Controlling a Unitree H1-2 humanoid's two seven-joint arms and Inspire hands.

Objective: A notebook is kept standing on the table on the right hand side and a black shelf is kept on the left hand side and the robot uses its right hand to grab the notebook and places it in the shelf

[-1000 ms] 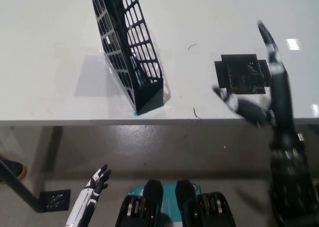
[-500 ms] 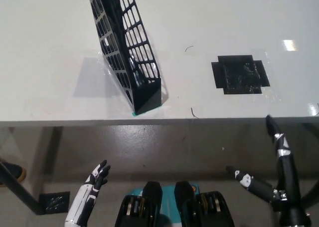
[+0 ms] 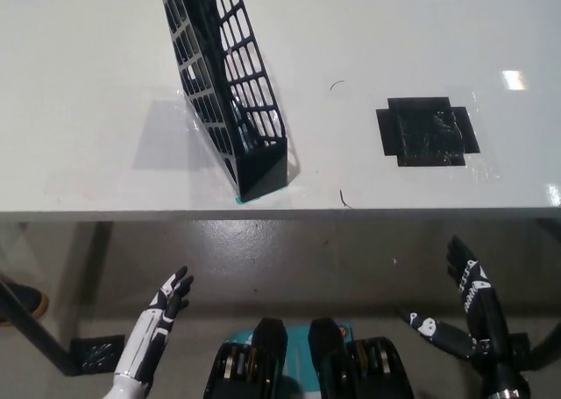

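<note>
Both hands, right (image 3: 469, 316) and left (image 3: 168, 301), are held open below the tabletop (image 3: 88, 83); no notebook is seen outside the black shelf (image 3: 230, 92).

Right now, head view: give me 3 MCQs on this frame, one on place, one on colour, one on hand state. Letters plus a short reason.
1. Where does the black mesh shelf stand on the white table?
A. at the table's far right corner
B. left of the black tape patch, its base near the front edge
C. on the floor under the table

2. What colour is the tape patch on the table?
A. black
B. red
C. yellow

3. What state is the right hand in?
A. shut on a notebook
B. resting flat on the table
C. open, holding nothing, below the table edge

Key: 1 B, the shelf sits left of the patch and its base ends by the front edge. 2 A, the patch is black on the white top. 3 C, its fingers are spread with nothing in them; the left hand is likewise open at lower left. No notebook shows.
</note>
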